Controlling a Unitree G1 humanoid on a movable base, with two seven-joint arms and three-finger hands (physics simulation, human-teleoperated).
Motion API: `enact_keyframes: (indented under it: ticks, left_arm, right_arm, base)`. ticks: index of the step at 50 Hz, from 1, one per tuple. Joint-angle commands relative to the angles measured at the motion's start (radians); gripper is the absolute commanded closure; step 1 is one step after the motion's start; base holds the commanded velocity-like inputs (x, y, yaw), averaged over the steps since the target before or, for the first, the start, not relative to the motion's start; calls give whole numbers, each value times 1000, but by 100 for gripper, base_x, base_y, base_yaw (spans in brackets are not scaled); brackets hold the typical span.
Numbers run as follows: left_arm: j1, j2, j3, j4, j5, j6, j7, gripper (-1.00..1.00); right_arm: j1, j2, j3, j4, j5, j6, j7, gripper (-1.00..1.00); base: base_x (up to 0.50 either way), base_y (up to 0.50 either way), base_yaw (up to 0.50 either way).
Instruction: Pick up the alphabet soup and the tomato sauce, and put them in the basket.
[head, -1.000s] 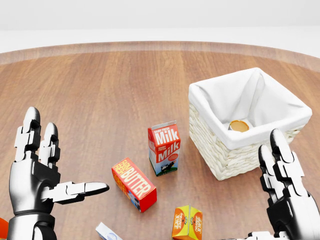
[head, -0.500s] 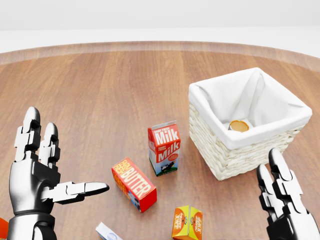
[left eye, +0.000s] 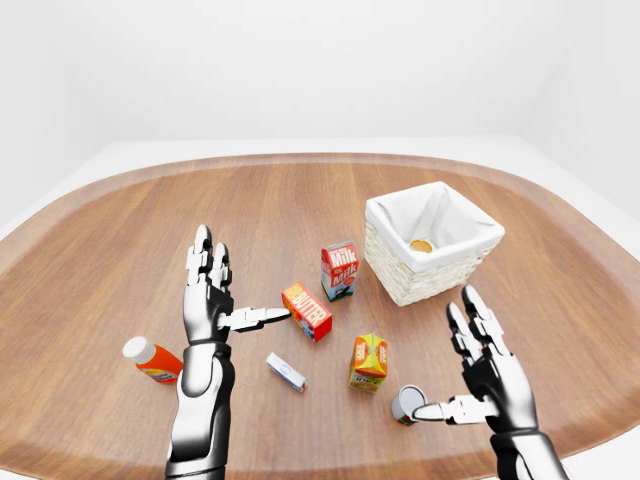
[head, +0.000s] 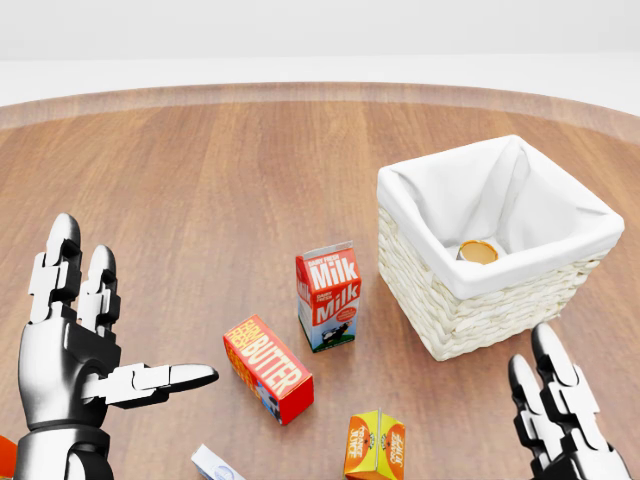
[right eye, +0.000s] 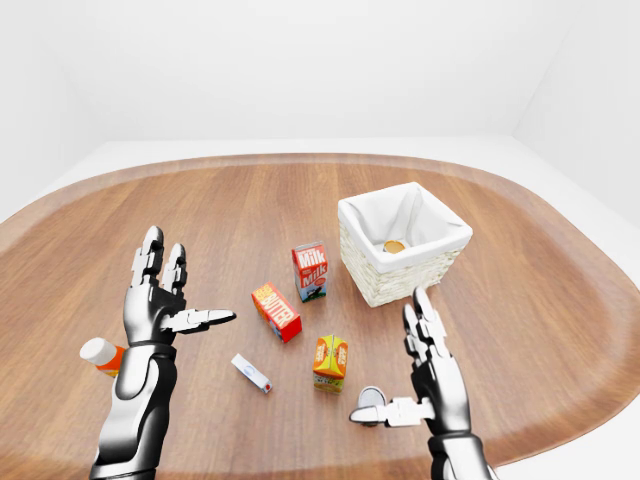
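The white-lined wicker basket (left eye: 395, 281) stands at the right of the table. A can (left eye: 421, 246) with an orange-brown top lies inside it. A second can (left eye: 407, 404) with a grey lid stands on the table near the bottom edge; which of the two is soup or sauce I cannot tell. My right hand (left eye: 450, 365) is open just right of this can. Its thumb points at the can, and whether it touches I cannot tell. My left hand (left eye: 232, 300) is open and raised at the left, holding nothing.
A milk carton (left eye: 339, 270), a butter box (left eye: 307, 311), an orange juice carton (left eye: 369, 361) and a small white box (left eye: 286, 371) lie between my hands. A white-capped orange bottle (left eye: 152, 360) lies at the left. The table's rounded edge (left eye: 600, 415) runs close behind my right hand.
In the head view my right hand has sunk toward the bottom edge, away from the basket. The left hand and the objects have not moved.
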Motion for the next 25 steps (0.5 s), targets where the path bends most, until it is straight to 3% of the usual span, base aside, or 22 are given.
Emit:
enact_keyframes:
  ticks: [1,25]
  left_arm:
    - [-2,-1,1,3,0,0,1,-100]
    - [-2,-1,1,2,0,0,0,-100]
  right_arm:
    - [31,10,3,16,9,0,19,-100]
    - [123,34,15,-53,42,0,64,-100]
  base:
    - [0,0,0]
    - [0,0,0]
